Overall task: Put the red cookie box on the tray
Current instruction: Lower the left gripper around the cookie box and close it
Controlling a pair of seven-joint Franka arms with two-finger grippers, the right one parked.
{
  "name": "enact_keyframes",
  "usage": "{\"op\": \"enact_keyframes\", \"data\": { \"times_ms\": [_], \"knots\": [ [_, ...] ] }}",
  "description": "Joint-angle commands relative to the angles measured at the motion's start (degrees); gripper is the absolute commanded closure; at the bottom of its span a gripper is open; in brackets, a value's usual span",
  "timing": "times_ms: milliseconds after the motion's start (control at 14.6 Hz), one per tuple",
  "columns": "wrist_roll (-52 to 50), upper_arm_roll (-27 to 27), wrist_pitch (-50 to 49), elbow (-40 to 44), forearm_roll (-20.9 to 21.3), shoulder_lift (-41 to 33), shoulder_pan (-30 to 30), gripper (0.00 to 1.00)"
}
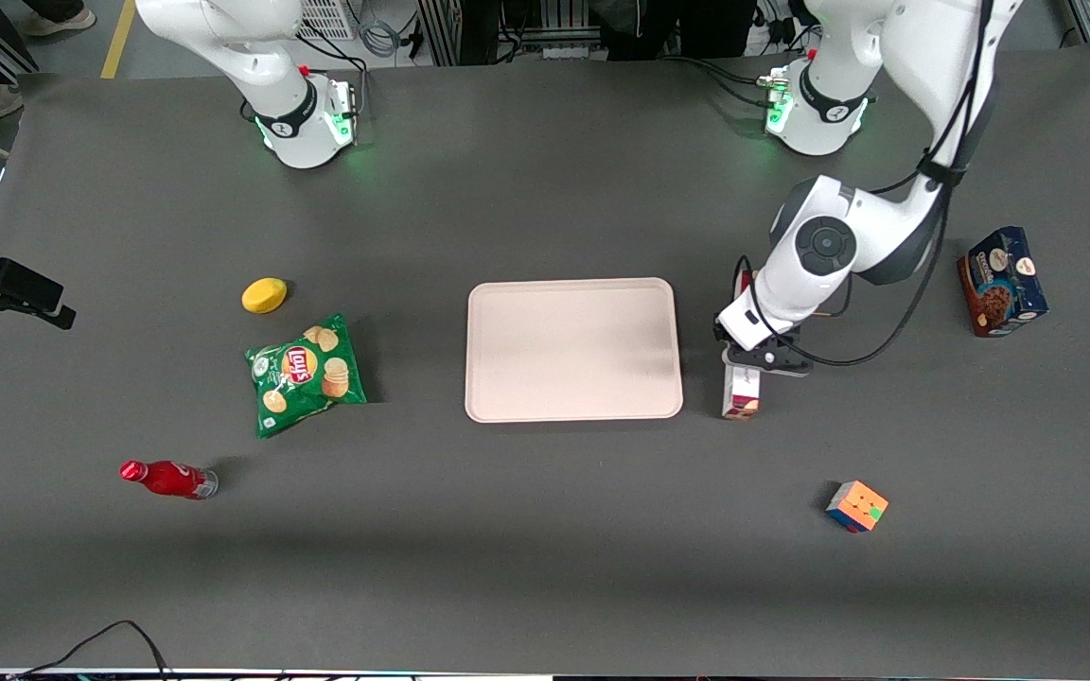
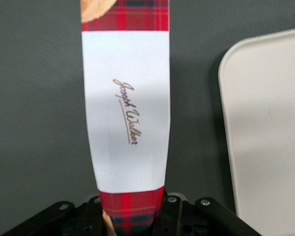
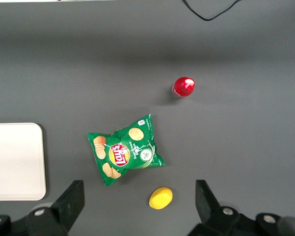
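Grey mat (image 1: 545, 530); hand (image 1: 755, 357) over red cookie box (image 1: 741, 390) beside tray (image 1: 479, 350)

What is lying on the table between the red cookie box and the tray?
Nothing: only bare dark table separates the red cookie box and the tray, seen in the left wrist view. The gripper is over the box.

My black gripper (image 1: 759, 360) sits over the red cookie box (image 2: 127, 113), red plaid with white label; tray (image 2: 265, 142) pale beige.
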Motion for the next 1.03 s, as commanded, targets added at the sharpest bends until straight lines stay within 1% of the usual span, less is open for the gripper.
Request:
{"op": "enact_keyframes", "data": {
  "times_ms": [0,411,480,617,754,823,960],
  "knots": [
    [-0.2,-0.4,-19.6,10.4,0.8,-6.2,0.1,0.92],
    [0.3,-0.8,-37.5,25.7,0.2,-7.3,0.1,0.92],
    [0.6,-0.8,-39.9,27.9,-0.6,-7.2,0.1,0.92],
    [1.0,-0.5,-42.2,29.6,-5.2,-7.2,0.1,0.92],
    [-0.6,-0.3,-42.3,29.4,-12.5,-7.0,0.1,0.92],
    [-2.6,-0.3,-41.9,29.4,-14.6,-6.7,0.1,0.92],
    [-6.6,-1.0,-40.9,29.3,-15.3,-6.1,-0.7,0.92]
  ]
}}
